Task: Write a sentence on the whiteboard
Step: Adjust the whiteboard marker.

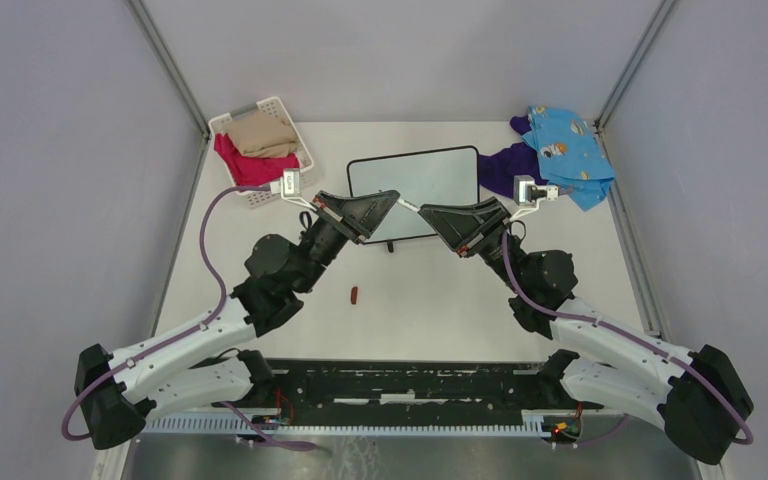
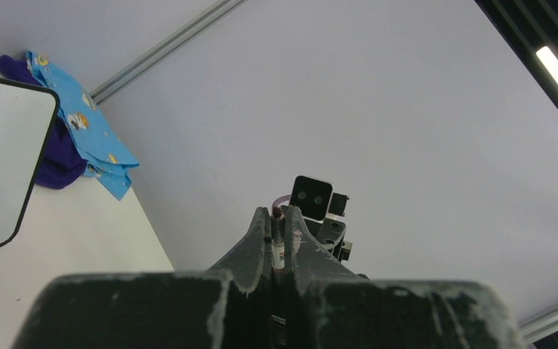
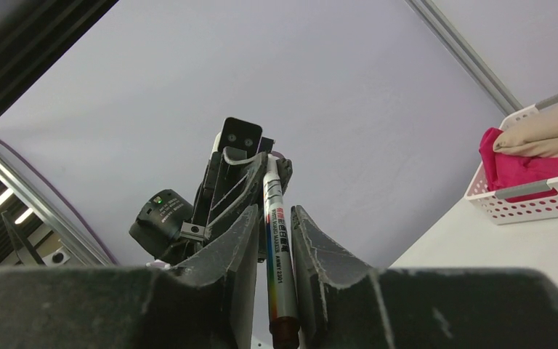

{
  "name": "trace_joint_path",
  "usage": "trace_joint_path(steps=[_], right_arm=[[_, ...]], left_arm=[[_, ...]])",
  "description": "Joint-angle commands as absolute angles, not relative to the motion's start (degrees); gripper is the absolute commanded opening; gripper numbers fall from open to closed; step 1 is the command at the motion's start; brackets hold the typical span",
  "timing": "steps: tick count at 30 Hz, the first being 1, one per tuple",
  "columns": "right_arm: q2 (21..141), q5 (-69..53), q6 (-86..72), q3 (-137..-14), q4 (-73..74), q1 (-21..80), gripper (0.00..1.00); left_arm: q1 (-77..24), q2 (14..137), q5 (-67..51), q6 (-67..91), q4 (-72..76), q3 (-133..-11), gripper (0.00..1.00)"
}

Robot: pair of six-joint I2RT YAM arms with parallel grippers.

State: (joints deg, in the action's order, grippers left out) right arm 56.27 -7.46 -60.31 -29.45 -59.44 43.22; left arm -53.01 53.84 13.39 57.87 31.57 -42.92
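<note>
The whiteboard [image 1: 415,175] lies flat at the table's middle back and looks blank; no sentence shows on it. Its corner also shows in the left wrist view [image 2: 0,160]. Both grippers meet tip to tip above its near edge. My left gripper [image 1: 392,197] [image 2: 277,212] is shut on a white marker [image 2: 279,251]. The marker [image 3: 276,247] runs on into my right gripper [image 1: 428,212] [image 3: 272,211]. Its fingers stand either side of the marker with a thin gap showing. A dark red marker cap [image 1: 354,294] lies on the table in front of the board.
A white basket [image 1: 260,150] with tan and pink cloths stands at the back left and shows in the right wrist view [image 3: 530,185]. Blue patterned and purple cloths [image 1: 560,150] lie at the back right. They also show in the left wrist view [image 2: 80,123].
</note>
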Motion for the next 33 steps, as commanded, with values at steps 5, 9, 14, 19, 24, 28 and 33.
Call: trace_joint_path(steps=[5, 9, 14, 19, 24, 28, 33], right_arm=[[56.0, -8.3, -61.2, -31.9, -64.9, 43.3, 0.18], [55.5, -8.2, -60.5, -31.3, -64.9, 43.3, 0.01], [50.9, -7.1, -53.9, -30.7, -56.3, 43.1, 0.00], [43.3, -1.7, -38.0, -34.5, -33.2, 43.0, 0.00], [37.9, 7.9, -22.2, -39.5, -10.5, 43.0, 0.00], [35.6, 15.9, -12.6, -40.8, 1.2, 43.0, 0.00], [32.8, 22.4, -7.8, -37.5, 5.3, 43.0, 0.00]], left_arm=[[-53.1, 54.5, 14.8, 56.2, 31.4, -43.7, 0.02], [-53.1, 54.5, 14.1, 55.8, 31.0, -43.5, 0.02], [-53.1, 53.1, 14.9, 52.3, 21.7, -45.9, 0.23], [-53.1, 49.4, 19.6, 47.4, 8.2, -47.9, 0.60], [-53.1, 46.5, 28.2, 34.7, -11.4, -51.8, 0.86], [-53.1, 47.3, 32.2, 22.8, -23.0, -53.7, 0.90], [-53.0, 52.2, 33.7, 13.8, -29.5, -57.2, 0.90]])
